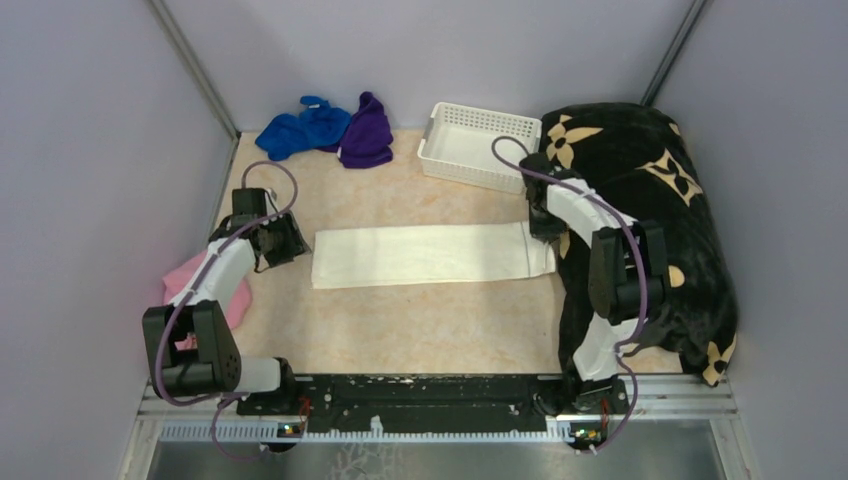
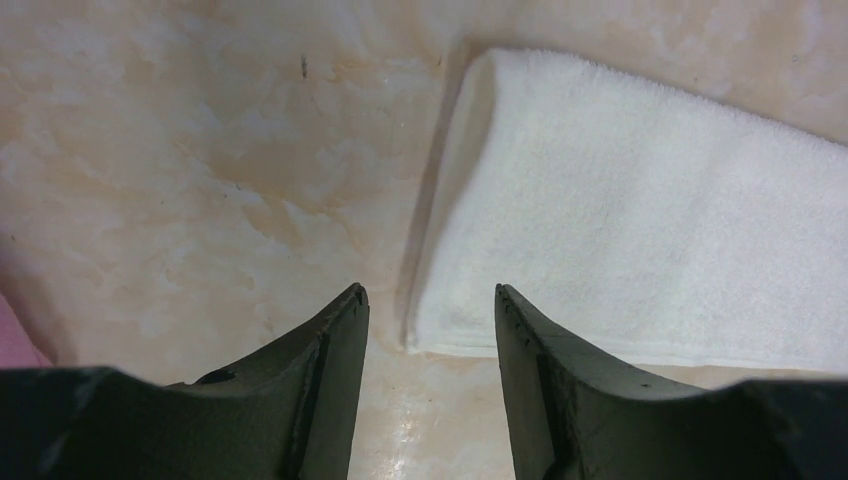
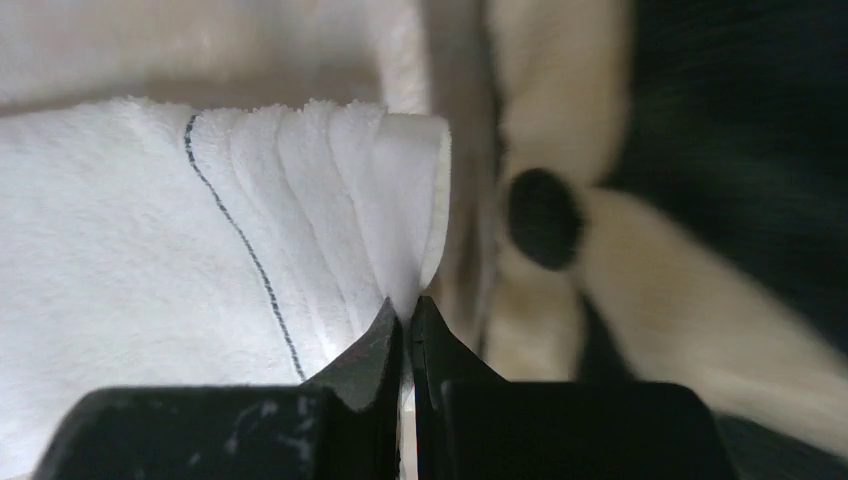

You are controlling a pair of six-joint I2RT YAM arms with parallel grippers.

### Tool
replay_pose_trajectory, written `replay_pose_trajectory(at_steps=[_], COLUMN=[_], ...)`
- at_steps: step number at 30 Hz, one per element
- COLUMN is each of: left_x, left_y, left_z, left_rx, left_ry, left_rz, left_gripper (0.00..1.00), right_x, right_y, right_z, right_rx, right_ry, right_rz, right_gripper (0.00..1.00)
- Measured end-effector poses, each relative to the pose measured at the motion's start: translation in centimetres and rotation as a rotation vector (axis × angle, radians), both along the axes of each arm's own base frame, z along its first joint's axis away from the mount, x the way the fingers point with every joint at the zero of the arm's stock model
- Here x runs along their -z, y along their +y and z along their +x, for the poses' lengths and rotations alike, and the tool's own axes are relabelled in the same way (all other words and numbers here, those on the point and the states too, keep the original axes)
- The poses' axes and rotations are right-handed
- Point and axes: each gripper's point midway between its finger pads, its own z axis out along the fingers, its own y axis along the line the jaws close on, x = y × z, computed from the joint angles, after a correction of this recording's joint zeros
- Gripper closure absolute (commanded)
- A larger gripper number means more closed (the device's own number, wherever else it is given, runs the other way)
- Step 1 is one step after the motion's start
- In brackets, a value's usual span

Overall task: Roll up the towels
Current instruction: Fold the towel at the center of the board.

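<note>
Nearest us, our right gripper point(image 3: 405, 318) pinches the long cream-white cloth towel's point(image 1: 420, 255) right end; our left gripper point(image 2: 430, 300) hovers wide at its left end.

The beige marbled table point(image 1: 420, 330) bears the cream-white towel point(image 1: 420, 255), blue towel point(image 1: 300, 128), purple towel point(image 1: 367, 135), white basket point(image 1: 478, 145), black blanket point(image 1: 650, 230) and pink cloth point(image 1: 185, 285).

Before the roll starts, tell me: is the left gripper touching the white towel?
No. The left gripper hangs open above the table, short of the white towel.
</note>
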Motion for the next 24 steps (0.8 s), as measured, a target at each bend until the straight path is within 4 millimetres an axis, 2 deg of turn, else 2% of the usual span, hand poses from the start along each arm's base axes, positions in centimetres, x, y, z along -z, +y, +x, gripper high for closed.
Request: replay_pose_trajectory(at_steps=[5,9,12,14,17,24], left_x=[-0.9,-1.2,-1.3,-1.2,-0.6,0.9], left_y=[-0.8,-2.3,-4.2,-5.7,-7.7,-10.9], left_z=[0.2,0.2,0.3,0.3,0.3,0.7], left_rx=[0.021,0.053,0.098,0.127,0.158,0.177], left_ry=[-0.031,-0.039,-0.045,-0.039,-0.012,0.036], left_rz=[-0.034,-0.086,-0.128,-0.165,-0.225,-0.324], left_gripper=[0.44,0.44,0.44,0.44,0.44,0.47], right_x=[-7.5,-12.4,-13.4,-13.4,-13.2,-11.9], right_y=[-2.2,-4.3,-5.1,-4.6,-1.4,10.8], right_z=[3.3,3.2,2.7,2.4,2.2,1.1], right_rx=[0.023,0.055,0.066,0.045,-0.046,-0.315], right_ry=[-0.167,-0.257,-0.258,-0.247,-0.247,-0.228], right_rz=[-0.135,-0.241,-0.291,-0.297,-0.266,0.000], right_gripper=[1.00,1.00,1.00,1.00,1.00,1.00])
